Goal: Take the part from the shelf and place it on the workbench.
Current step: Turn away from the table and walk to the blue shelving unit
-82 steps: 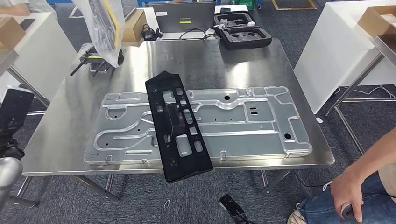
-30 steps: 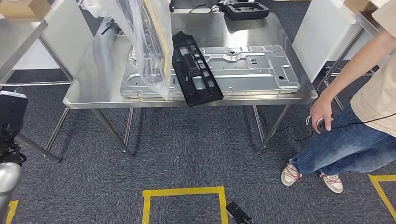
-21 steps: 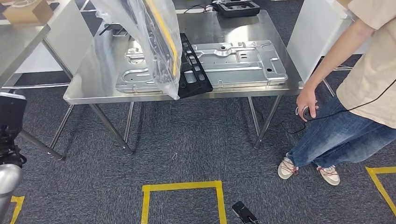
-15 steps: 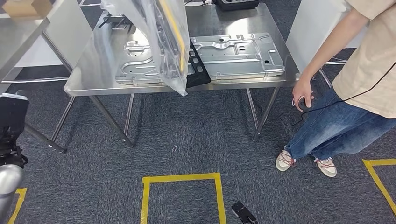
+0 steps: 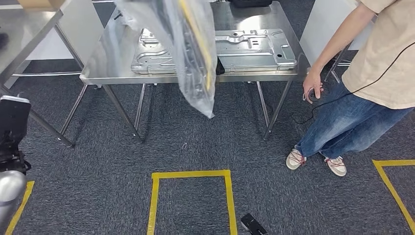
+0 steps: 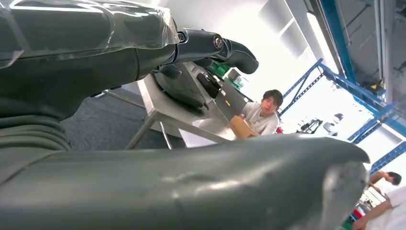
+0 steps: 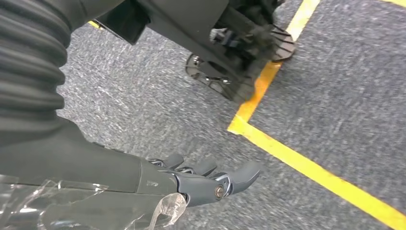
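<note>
At the far left of the head view a second steel table (image 5: pixel 27 29) juts in, and beside it stands the steel bench (image 5: pixel 107 68), its brushed top carried on thin slanted legs over grey, speckled carpet (image 5: pixel 205 147). A pressed, ribbed aluminium panel (image 5: pixel 254 49) lies flat on the bench. Hanging in front of it, a crinkled clear plastic bag (image 5: pixel 193 54) with a yellow strip inside blocks the bench's middle. Behind the bag, just a dark sliver of the black part (image 5: pixel 219 67) peeps out, lying on the panel near the bench's front edge. Yellow floor tape (image 5: pixel 190 174) marks a square on the carpet below. To the right a person (image 5: pixel 372 73) in a beige shirt and jeans stands just beside the bench corner, a small corded device in one hand.

In the left wrist view the left hand (image 6: pixel 143 52), grey and partly wrapped in clear film, has its fingers stretched out straight, holding nothing. In the right wrist view the right hand (image 7: pixel 191 184) hangs over the carpet, fingers loosely extended and empty.
</note>
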Action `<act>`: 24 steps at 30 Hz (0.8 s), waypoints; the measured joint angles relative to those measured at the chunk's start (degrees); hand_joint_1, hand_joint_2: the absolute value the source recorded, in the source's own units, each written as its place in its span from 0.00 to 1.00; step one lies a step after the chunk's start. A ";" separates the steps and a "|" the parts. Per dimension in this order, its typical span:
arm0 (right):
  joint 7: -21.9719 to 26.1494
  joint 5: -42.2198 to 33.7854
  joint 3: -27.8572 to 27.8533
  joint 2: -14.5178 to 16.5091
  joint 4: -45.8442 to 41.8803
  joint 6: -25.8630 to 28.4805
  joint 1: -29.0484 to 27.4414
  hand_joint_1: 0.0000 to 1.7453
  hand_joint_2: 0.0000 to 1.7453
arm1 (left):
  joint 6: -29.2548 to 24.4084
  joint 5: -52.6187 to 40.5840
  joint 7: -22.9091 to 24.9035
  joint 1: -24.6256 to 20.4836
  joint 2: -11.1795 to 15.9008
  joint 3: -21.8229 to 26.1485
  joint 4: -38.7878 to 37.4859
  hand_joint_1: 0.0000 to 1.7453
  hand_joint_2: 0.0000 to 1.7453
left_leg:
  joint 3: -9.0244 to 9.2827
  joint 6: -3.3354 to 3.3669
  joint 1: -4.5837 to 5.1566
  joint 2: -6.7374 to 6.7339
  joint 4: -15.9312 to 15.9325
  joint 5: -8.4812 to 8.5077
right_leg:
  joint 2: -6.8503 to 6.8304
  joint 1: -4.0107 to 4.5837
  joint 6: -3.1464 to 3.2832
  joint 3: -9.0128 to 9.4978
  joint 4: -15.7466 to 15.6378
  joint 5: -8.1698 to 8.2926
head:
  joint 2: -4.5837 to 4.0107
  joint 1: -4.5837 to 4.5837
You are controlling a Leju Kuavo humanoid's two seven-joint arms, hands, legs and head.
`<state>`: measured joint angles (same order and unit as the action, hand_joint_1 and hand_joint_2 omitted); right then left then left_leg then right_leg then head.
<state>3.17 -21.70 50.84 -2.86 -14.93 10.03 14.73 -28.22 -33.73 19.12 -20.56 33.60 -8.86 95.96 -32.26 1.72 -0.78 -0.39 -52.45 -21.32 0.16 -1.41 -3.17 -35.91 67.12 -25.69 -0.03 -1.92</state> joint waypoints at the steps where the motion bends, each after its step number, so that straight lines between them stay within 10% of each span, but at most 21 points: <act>1: 0.02 0.00 0.00 -0.01 -0.01 0.00 0.05 0.00 1.00 | -0.01 0.00 0.00 -0.04 0.01 0.06 0.02 0.00 0.00 | -0.83 -0.38 -0.10 0.00 -0.61 0.29 | 0.14 -0.05 -0.08 3.19 -4.41 -0.16 | 0.01 -0.02; 3: 0.07 -0.01 0.00 -0.01 -0.02 0.01 0.16 0.00 1.00 | -0.02 -0.01 -0.01 -0.12 0.05 0.20 0.09 0.00 0.00 | -2.13 -1.26 -0.18 -0.01 -1.50 1.05 | 0.46 0.11 0.44 6.94 -10.68 -1.77 | 0.01 -0.09; 6: 0.13 -0.03 0.00 -0.03 0.00 0.01 0.10 0.00 1.00 | 0.00 0.04 -0.02 0.29 0.06 0.19 0.13 0.00 0.00 | -3.49 -2.38 -0.77 -0.05 -1.97 1.59 | 0.44 0.61 2.28 6.05 -11.94 -1.21 | -0.01 -0.17; 11: 0.16 -0.07 0.00 -0.22 0.01 0.01 -0.13 0.00 1.00 | 0.01 0.17 0.00 0.79 0.06 0.20 0.12 0.00 0.00 | -7.97 -2.86 -0.89 0.03 -17.24 -9.75 | 0.07 1.12 3.94 2.46 -11.95 1.92 | -0.02 -0.26; 13: 0.20 -0.08 0.00 -0.26 0.01 0.00 -0.17 0.00 1.00 | 0.01 0.17 0.00 0.88 0.06 0.18 0.12 0.00 0.00 | -6.92 -2.50 -0.68 0.05 -19.99 -9.54 | 0.10 1.46 4.09 0.87 -11.92 3.20 | -0.02 -0.27; 18: 0.35 -0.11 0.00 -0.18 -0.02 0.00 -0.12 0.00 1.00 | 0.05 0.70 -0.19 0.21 0.09 0.30 0.37 0.00 0.00 | 6.50 -0.44 0.99 -0.04 -2.30 -7.11 | -0.01 1.84 3.36 -1.68 -11.98 6.06 | 0.00 -0.22; 21: 0.45 -0.21 0.00 -0.30 -0.02 0.00 -0.16 0.00 1.00 | 0.60 1.79 -0.79 0.09 0.05 0.26 0.47 0.00 0.00 | 6.88 0.23 1.26 -0.08 0.15 -6.62 | -0.20 1.73 2.32 -2.03 -12.27 7.14 | -0.01 -0.21; 24: 0.51 -0.26 0.00 -0.42 -0.02 -0.01 -0.22 0.00 1.00 | 1.17 2.45 -1.11 0.06 -0.01 -0.01 0.49 0.00 0.00 | 5.66 1.06 0.83 -0.17 0.36 -4.75 | -0.06 1.44 1.40 -4.76 -5.71 2.08 | -0.01 -0.16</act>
<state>3.68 -21.97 50.84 -3.28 -14.95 10.03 14.52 -27.05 -31.28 18.01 -20.50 33.59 -8.87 96.45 -26.60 2.78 0.05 -0.57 -52.09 -26.07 0.10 0.03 -1.77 -40.67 61.41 -23.62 -0.04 -2.08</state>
